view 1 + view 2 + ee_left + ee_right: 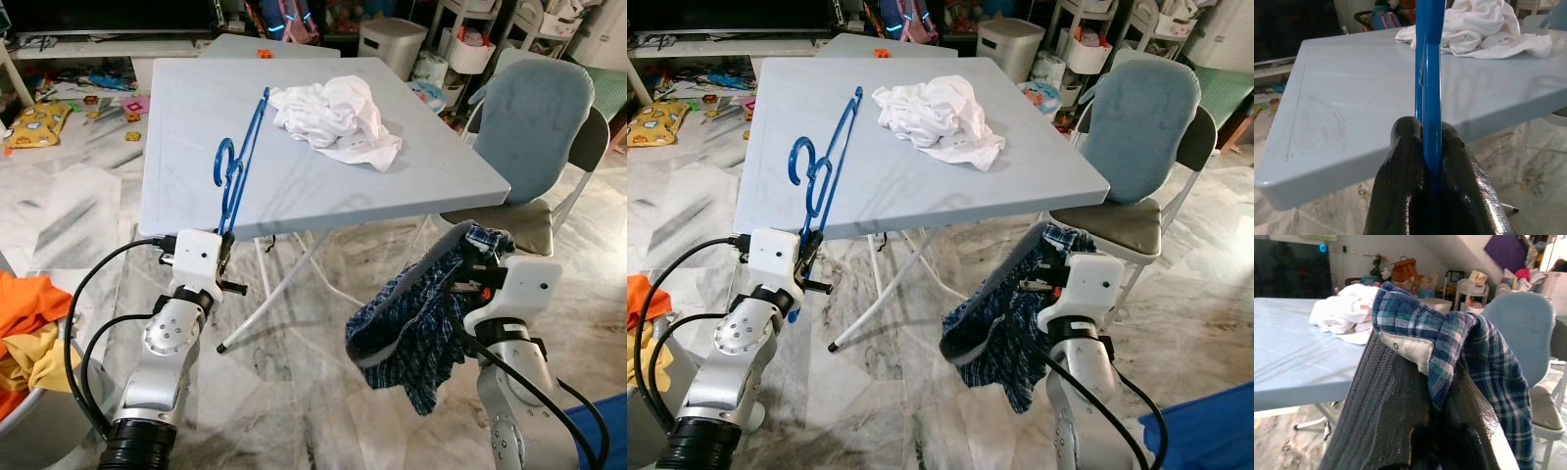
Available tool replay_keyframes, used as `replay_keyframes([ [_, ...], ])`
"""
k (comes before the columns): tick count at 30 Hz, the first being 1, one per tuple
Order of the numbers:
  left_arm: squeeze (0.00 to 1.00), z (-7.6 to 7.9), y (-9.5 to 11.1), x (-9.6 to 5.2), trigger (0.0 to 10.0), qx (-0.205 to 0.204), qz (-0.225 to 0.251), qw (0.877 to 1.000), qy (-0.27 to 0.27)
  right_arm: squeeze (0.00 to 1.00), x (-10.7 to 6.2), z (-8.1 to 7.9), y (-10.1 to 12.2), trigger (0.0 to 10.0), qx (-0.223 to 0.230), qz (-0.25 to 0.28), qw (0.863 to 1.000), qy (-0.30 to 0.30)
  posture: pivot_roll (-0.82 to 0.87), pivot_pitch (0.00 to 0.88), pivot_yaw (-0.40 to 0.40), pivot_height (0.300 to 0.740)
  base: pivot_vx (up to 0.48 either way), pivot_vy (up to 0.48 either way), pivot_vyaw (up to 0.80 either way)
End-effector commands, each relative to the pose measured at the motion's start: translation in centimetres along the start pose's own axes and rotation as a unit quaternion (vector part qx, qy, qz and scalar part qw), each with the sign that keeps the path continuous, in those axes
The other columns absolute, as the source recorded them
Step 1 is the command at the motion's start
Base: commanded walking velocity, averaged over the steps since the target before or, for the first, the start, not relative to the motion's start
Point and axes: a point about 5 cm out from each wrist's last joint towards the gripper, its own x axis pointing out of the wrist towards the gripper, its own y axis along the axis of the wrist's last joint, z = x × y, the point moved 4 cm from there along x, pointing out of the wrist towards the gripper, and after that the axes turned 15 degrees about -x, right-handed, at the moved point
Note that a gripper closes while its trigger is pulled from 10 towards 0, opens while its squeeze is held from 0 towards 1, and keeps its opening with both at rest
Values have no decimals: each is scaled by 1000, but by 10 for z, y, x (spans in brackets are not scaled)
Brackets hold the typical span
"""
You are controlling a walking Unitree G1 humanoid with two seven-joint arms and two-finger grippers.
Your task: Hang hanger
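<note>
The left gripper had its two fingers pressed together on the lower end of the blue plastic hanger, which rose from the grip and leaned out over the near edge of the grey-blue worktop, its hook pointing to the robot's left. Held by one end in this way, the hanger kept its arms free, probably so that a garment could be slid onto them. The right gripper was clamped on the waistband of the blue plaid shorts, which hung down beside the worktop and above the marble floor, well apart from the hanger. A crumpled white shirt lay on the worktop, touched by neither gripper.
</note>
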Motion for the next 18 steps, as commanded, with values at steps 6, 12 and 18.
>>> replay_keyframes([
  [6, 0, 6, 6, 6, 10000, -4, 11, 1000, -8, 0, 2, 3, 2, 10000, -9, 2, 1000, -1, 154, 0, -89, 740, 474, 0, 0],
  [12, 0, 8, 5, 6, 10000, -6, 11, 1000, -9, 0, 4, 1, 7, 10000, -20, 15, 1000, 4, 153, 0, -90, 740, 480, 0, 263],
  [18, 0, 9, 4, 7, 10000, -9, 9, 1000, -8, 0, 4, 2, 8, 10000, -18, 12, 1000, 3, 151, 0, -94, 740, 476, 0, 653],
])
